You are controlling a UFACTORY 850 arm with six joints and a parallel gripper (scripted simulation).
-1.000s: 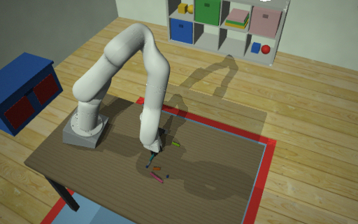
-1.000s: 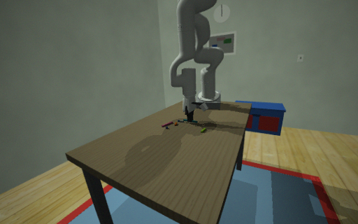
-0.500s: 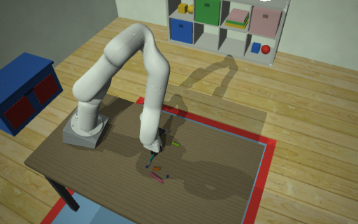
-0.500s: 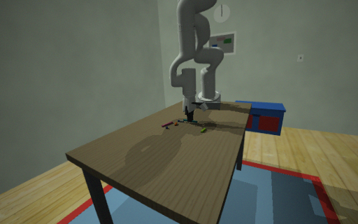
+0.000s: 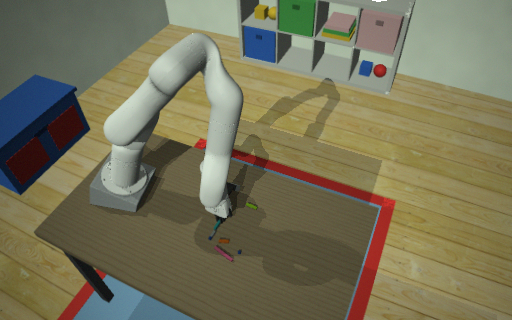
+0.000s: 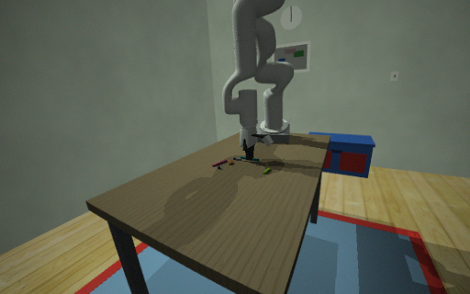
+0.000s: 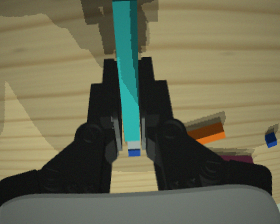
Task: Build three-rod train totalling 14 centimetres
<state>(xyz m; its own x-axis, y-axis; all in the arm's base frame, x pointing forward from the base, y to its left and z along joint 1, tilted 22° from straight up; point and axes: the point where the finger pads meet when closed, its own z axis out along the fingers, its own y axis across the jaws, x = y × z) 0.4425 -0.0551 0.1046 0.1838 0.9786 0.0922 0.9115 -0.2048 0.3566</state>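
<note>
My gripper (image 7: 128,77) is shut on a turquoise rod (image 7: 127,63), holding it near one end so it runs out ahead of the fingers, low over the table. The gripper (image 5: 219,218) and rod (image 5: 214,230) also show in the top view. A small blue rod (image 7: 134,152) lies on the table right at the held rod's near end. An orange rod (image 5: 224,240) lies just beside it, with a pink rod (image 5: 224,253) and a second small blue rod (image 5: 239,251) further on. A lime rod (image 5: 251,205) lies apart to the right.
The arm's base (image 5: 122,187) stands about midway along the table's left end. A blue cabinet (image 5: 24,130) stands on the floor to the left and a shelf unit (image 5: 322,37) at the far wall.
</note>
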